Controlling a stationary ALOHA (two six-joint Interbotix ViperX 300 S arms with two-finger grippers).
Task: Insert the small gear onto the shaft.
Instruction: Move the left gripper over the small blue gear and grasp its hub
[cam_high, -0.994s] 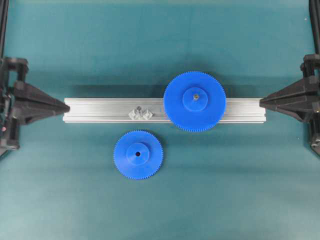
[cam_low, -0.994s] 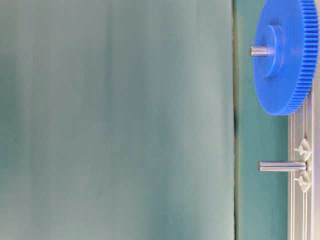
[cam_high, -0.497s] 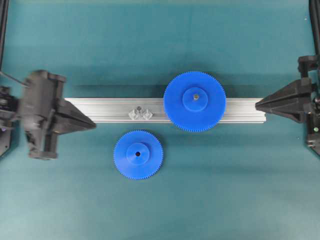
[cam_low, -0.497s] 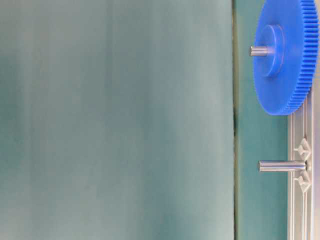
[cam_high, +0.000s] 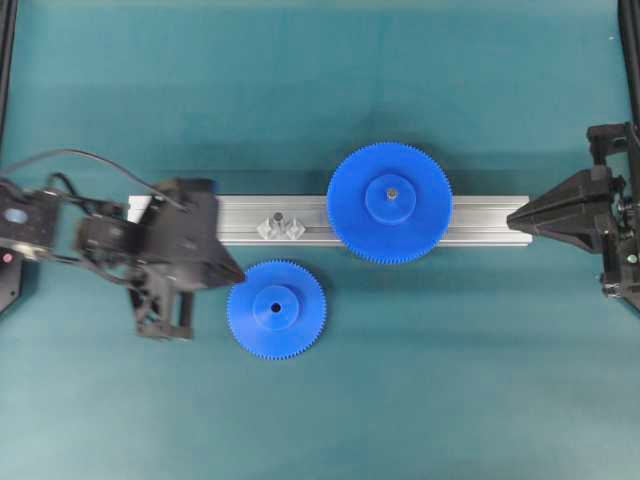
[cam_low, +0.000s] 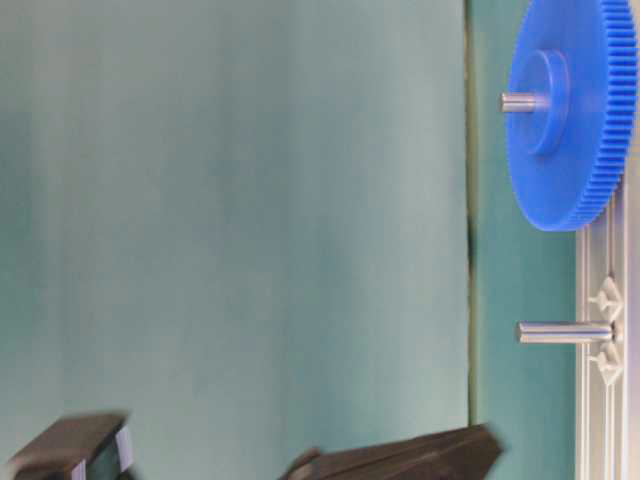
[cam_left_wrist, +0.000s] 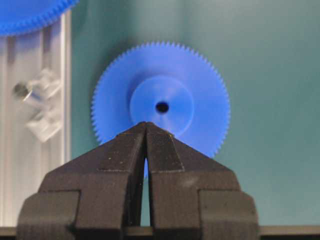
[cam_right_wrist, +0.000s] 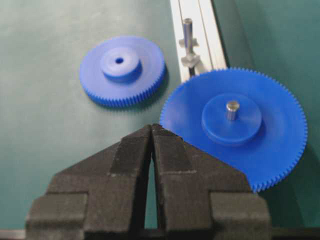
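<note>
Altogether two blue plastic toothed discs: the small gear (cam_high: 276, 309) flat on the green mat (cam_high: 430, 370), the larger gear (cam_high: 389, 203) pinned on the grooved aluminium rail (cam_high: 488, 221). One thin grey metal shaft (cam_high: 280, 219) stands bare. Left gripper (cam_high: 237, 275) and right gripper (cam_high: 512, 215) are both clenched, grasping nothing.

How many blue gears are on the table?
2. The small gear lies flat on the mat beside the rail; the larger gear sits on the rail, on its own pin.
</note>
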